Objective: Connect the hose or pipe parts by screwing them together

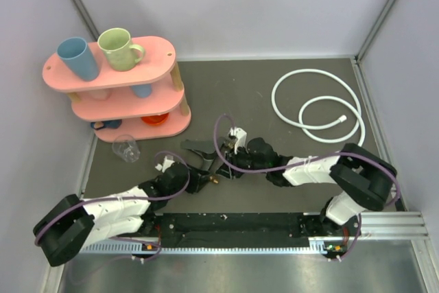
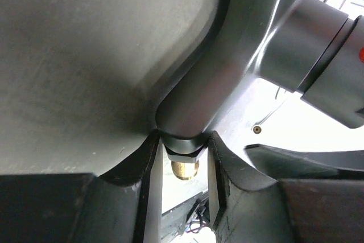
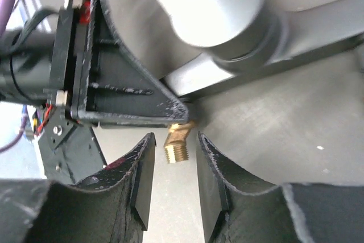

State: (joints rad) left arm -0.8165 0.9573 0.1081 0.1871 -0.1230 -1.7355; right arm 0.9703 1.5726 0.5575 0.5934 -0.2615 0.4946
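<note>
The black Y-shaped tap fitting [image 1: 200,149] is held above the mat between the two arms. My left gripper [image 1: 209,178] is shut on it. In the left wrist view the gripper [image 2: 183,138] pinches the fitting's black hex collar [image 2: 183,147], and a brass end [image 2: 185,169] pokes out between the fingers. My right gripper [image 1: 223,165] faces it from the right. In the right wrist view that gripper [image 3: 175,138] stands open around a brass threaded end [image 3: 177,147], with a gap on both sides. The white hose [image 1: 314,71] lies in loops at the back right, its end nut [image 1: 341,119] untouched.
A pink three-tier shelf [image 1: 154,49] stands at the back left, carrying a blue cup [image 1: 77,57] and a green mug [image 1: 118,49]. A clear glass cup [image 1: 127,147] lies on the mat near the shelf's foot. Walls close in the mat on both sides.
</note>
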